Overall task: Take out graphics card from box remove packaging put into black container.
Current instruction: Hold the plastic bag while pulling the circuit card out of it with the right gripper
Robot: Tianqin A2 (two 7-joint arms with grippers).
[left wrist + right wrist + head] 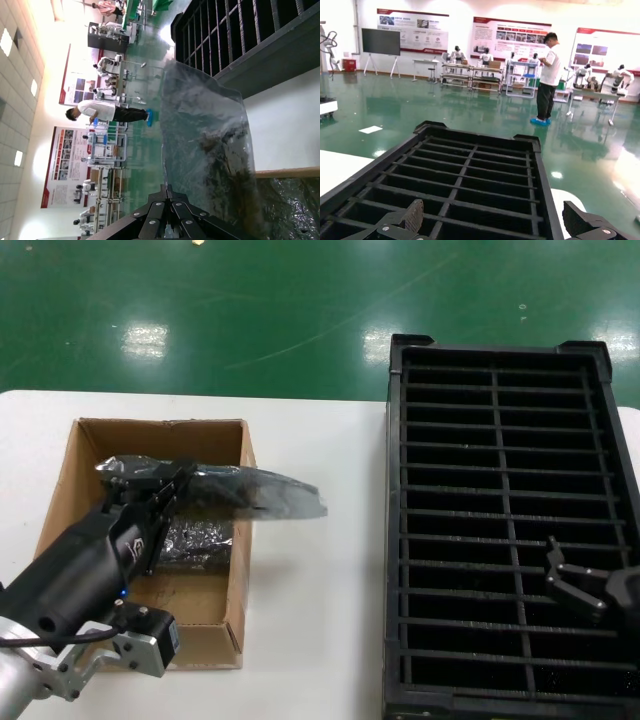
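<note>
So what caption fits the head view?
Left gripper lifts a bagged card from the box; right gripper moves over the black container.

We see bright overhead light glaring off the green floor (150, 340) and bag (210, 150), a washed-out wall in the left wrist view, soft shadows.

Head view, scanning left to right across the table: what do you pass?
Left claw → box → tip of the packaging jutting past the box wall → bare white table → black container → right claw.
</note>
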